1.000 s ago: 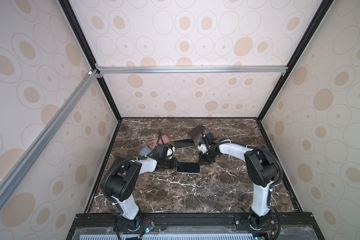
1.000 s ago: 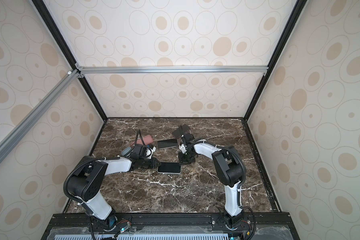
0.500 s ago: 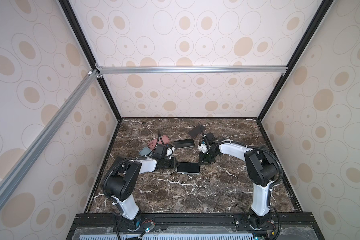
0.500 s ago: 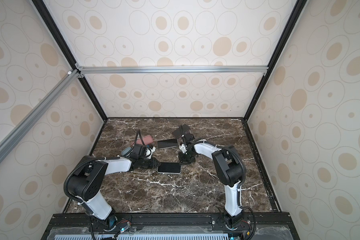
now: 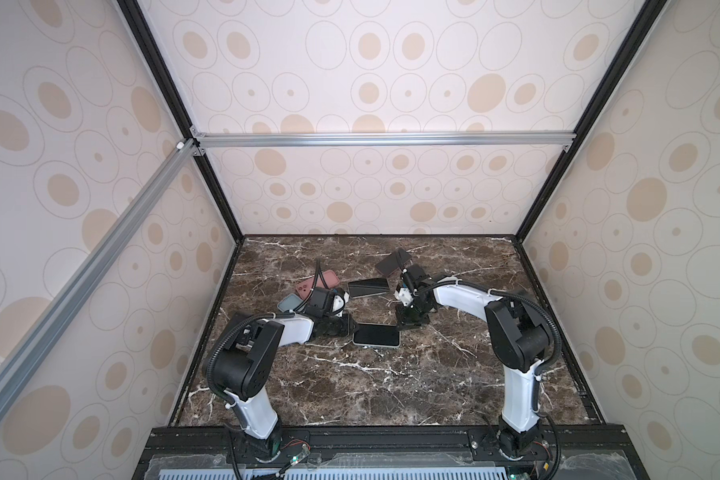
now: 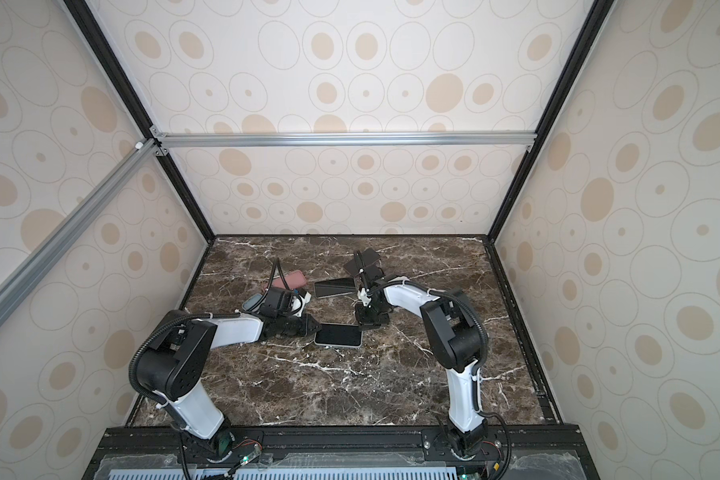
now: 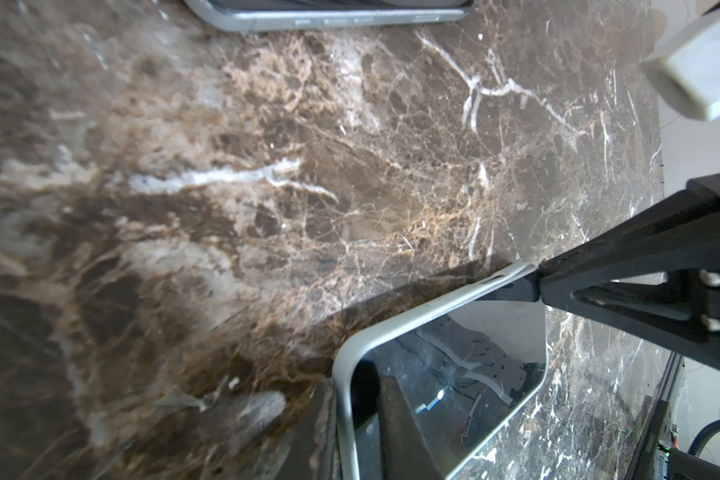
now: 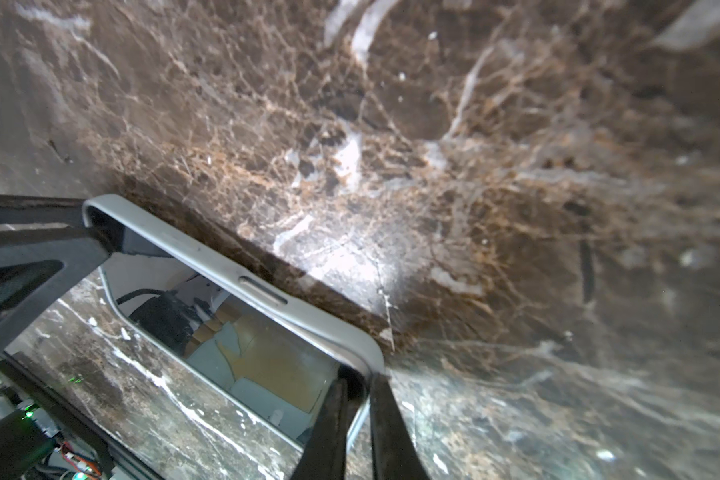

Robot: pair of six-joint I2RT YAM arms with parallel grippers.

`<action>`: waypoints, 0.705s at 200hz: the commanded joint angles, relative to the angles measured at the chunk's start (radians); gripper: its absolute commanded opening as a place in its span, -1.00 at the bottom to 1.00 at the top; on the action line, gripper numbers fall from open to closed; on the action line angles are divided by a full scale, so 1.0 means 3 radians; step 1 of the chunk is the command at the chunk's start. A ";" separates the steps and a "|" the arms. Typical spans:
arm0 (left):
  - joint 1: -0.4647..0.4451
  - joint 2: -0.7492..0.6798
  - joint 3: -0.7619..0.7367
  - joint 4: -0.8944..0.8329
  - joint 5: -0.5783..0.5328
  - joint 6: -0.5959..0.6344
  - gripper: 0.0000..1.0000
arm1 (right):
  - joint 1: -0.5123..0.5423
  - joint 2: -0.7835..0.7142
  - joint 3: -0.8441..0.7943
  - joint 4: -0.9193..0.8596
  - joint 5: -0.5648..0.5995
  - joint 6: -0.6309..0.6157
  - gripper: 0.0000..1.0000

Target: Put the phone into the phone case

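The phone [image 5: 377, 333], dark screen up, lies flat on the marble inside a pale grey phone case [image 5: 375, 344], seen in both top views. My left gripper [image 7: 352, 419] is shut on the case's rim at one short end, one finger outside and one on the screen. My right gripper [image 8: 358, 399] is shut on the rim at the far corner of the opposite end. In the left wrist view the case rim [image 7: 499, 277] stands a little off the phone's edge near the right fingertip [image 7: 558, 282].
Behind the arms lie a black phone [image 5: 368, 286], a pink case [image 5: 317, 284], a grey-blue case [image 5: 287, 303] and a dark reddish case [image 5: 393, 263]. Patterned walls close in the marble floor [image 5: 391, 386] on three sides.
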 commanded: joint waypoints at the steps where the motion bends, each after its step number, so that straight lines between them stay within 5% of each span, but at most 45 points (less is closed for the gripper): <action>1: -0.0051 0.0130 0.0052 -0.0056 0.0089 -0.0011 -0.62 | 0.0245 0.0559 -0.0171 0.0124 0.0323 0.0019 -0.72; 141: -0.0051 -0.0087 0.0013 -0.0104 0.0024 -0.0023 -0.62 | 0.0451 0.0719 0.0097 -0.0354 0.1092 -0.0007 -0.69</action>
